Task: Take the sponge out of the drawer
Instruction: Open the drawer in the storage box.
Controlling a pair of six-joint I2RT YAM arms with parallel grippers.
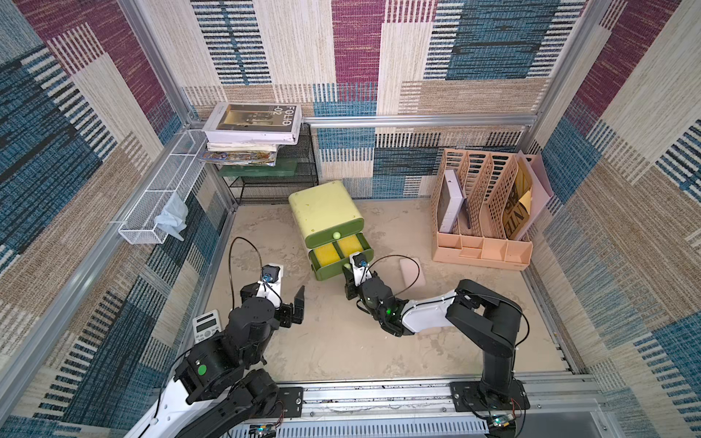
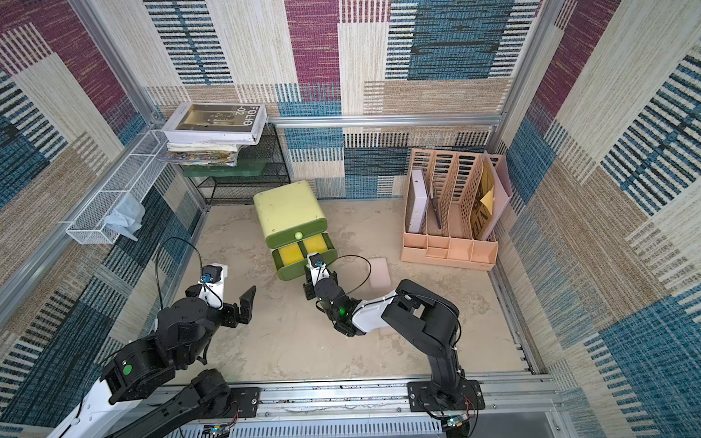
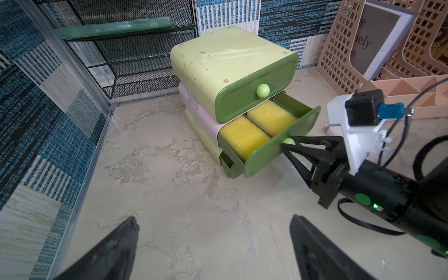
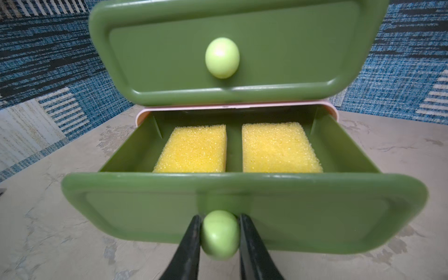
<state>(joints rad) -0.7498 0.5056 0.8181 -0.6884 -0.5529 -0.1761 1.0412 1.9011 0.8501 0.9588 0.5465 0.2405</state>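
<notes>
A light green drawer unit (image 1: 324, 206) stands at the middle back of the table. Its middle drawer (image 4: 145, 206) is pulled out. Two yellow sponges lie side by side in it (image 4: 194, 149) (image 4: 278, 148), seen in both top views (image 1: 327, 253) (image 2: 313, 245) and in the left wrist view (image 3: 243, 135). My right gripper (image 4: 220, 225) is shut on the drawer's pale green knob (image 4: 220, 234), one finger on each side. My left gripper (image 3: 214, 224) stands open and empty over bare table, to the left of the unit (image 1: 286, 290).
The top drawer (image 4: 169, 60) is closed above the open one. A pink file organiser (image 1: 481, 212) stands at back right, a black mesh shelf (image 1: 273, 182) with books (image 1: 252, 123) at back left. A white wire basket (image 1: 159, 201) hangs on the left wall. A calculator (image 1: 206, 326) lies by the left arm.
</notes>
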